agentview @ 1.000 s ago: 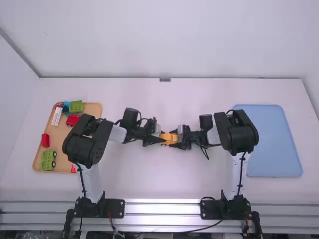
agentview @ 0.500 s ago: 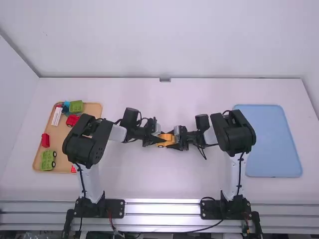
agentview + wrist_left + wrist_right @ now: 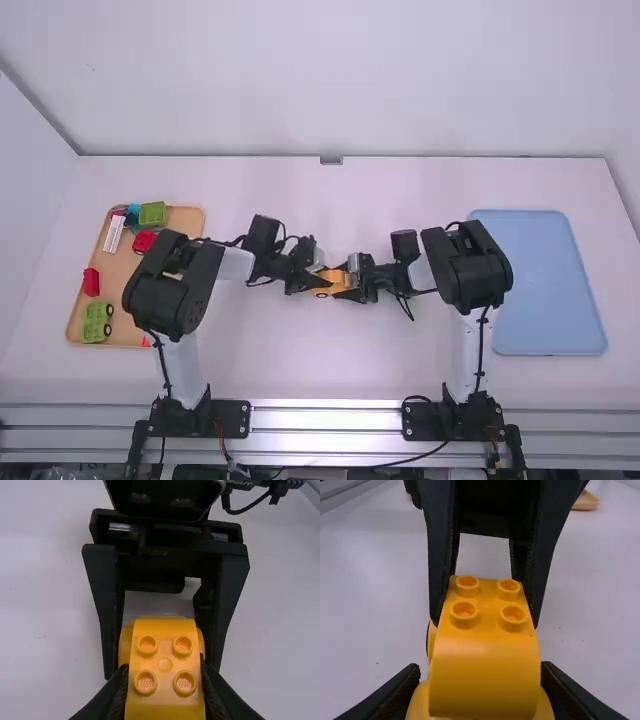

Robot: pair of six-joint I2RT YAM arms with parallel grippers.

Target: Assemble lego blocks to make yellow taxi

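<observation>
Taxi [image 3: 333,281] gripped, studs [image 3: 183,645] in wrist views, blue tray [image 3: 540,285] in high view

Left wrist view: yellow block with four round studs [image 3: 165,695], studs in two rows of two; small circular mark centred among them. Left gripper [image 3: 322,284]: one finger on each side of this block, both against it. Wider, rounded yellow body [image 3: 126,645] visible past the block's far end and sides. Right gripper [image 3: 343,281] opposite, its fingers flanking the yellow body. Black cable [image 3: 250,510] near the right gripper's housing. White table surface [image 3: 45,610] behind.
</observation>
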